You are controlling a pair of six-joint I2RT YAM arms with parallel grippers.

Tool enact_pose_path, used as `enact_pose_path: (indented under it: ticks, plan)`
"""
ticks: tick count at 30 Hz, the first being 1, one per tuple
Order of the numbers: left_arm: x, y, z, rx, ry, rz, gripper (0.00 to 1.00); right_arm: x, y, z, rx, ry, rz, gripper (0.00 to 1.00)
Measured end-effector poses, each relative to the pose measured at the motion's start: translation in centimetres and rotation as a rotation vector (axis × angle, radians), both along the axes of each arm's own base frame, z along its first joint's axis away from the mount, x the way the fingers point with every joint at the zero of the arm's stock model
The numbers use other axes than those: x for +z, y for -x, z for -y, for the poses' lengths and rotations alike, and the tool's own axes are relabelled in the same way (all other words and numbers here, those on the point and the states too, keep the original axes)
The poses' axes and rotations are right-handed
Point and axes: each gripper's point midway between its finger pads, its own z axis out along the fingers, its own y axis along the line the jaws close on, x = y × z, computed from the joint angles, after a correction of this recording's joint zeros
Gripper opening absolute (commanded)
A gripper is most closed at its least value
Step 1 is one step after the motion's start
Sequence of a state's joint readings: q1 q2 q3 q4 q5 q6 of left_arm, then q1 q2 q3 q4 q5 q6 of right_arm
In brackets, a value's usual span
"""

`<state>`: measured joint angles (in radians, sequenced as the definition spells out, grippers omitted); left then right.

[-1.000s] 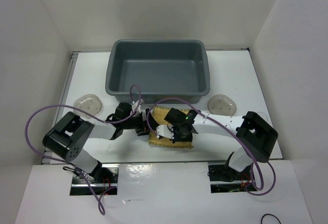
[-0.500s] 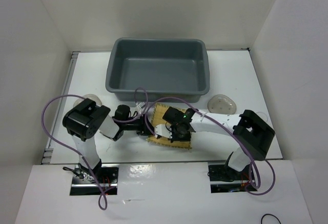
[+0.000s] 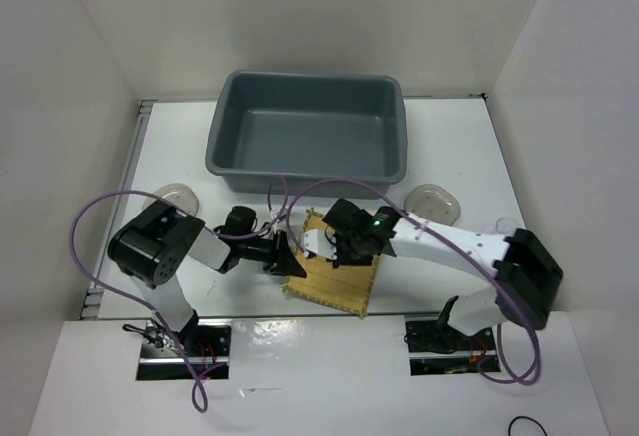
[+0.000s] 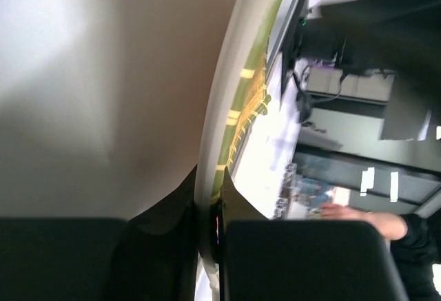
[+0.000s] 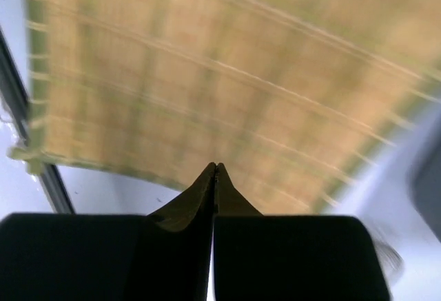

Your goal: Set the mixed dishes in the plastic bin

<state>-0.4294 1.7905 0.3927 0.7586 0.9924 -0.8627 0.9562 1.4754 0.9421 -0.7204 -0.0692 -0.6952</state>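
Note:
The square yellow slatted mat [image 3: 334, 278] hangs tilted just above the table in front of the dark grey plastic bin [image 3: 228, 129]. My left gripper [image 3: 287, 260] is shut on the mat's left edge. In the left wrist view that edge [image 4: 238, 101] runs edge-on between the jaws of the left gripper [image 4: 210, 201]. My right gripper [image 3: 339, 248] is shut with nothing in it, over the mat's far part. In the right wrist view the right gripper [image 5: 215, 169] points at the mat [image 5: 227, 87], its tips pressed together. The bin holds nothing.
A clear glass saucer [image 3: 172, 198] lies left of the bin's front corner and another [image 3: 432, 203] lies right of it. White walls enclose the table on three sides. Purple cables loop over both arms.
My left gripper has closed on the mat's left edge. The mat has lifted, tilted and shifted toward the front. The right gripper has stayed shut and drawn back toward the bin.

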Motion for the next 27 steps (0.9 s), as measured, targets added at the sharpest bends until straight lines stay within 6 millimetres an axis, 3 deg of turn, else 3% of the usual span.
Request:
enact_pose_path:
  ticks: [4,5,6,7,9,11,12,16,20,23,25,27]
  plan:
    - [1.1,1.6,-0.3,0.004,-0.044,0.022,0.0,5.0,-2.0,0.8,-0.073,-0.096,0.183,0.0]
    - [1.4,1.8,-0.6,0.016,-0.058,0.028,0.0,6.5,-3.0,1.2,-0.108,-0.127,0.244,0.04]
    - [2.0,1.9,-0.9,0.028,-0.074,0.041,0.0,7.9,-4.0,1.8,-0.153,-0.152,0.3,0.15]
    - [2.6,1.9,-1.2,0.046,-0.092,0.06,0.0,9.5,-5.5,2.7,-0.22,-0.184,0.367,0.37]
    - [4.3,1.6,-1.8,0.084,-0.122,0.127,0.0,12.6,-8.7,5.7,-0.396,-0.235,0.532,0.4]
    - [6.4,1.2,-2.3,0.124,-0.14,0.198,0.0,14.7,-10.5,9.6,-0.559,-0.257,0.679,0.54]
    - [7.4,1.0,-2.4,0.136,-0.14,0.223,0.0,14.9,-10.6,11.6,-0.622,-0.247,0.734,0.67]
    - [10.7,0.7,-2.8,0.181,-0.134,0.276,0.0,13.0,-7.8,17.2,-0.746,-0.193,0.827,0.88]
    - [12.2,1.1,-3.2,0.194,-0.147,0.267,0.0,13.7,-5.4,20.9,-0.894,-0.272,0.899,0.91]
    - [13.6,1.1,-3.2,0.202,-0.156,0.23,0.0,15.4,-4.3,22.9,-1.011,-0.375,0.969,0.91]
    - [15.6,0.4,-2.8,0.205,-0.154,0.231,0.0,15.7,-4.0,23.4,-1.063,-0.413,0.978,0.91]
    - [18.8,-1.1,-2.2,0.2,-0.141,0.235,0.0,15.6,-4.1,23.4,-1.089,-0.436,0.969,0.91]
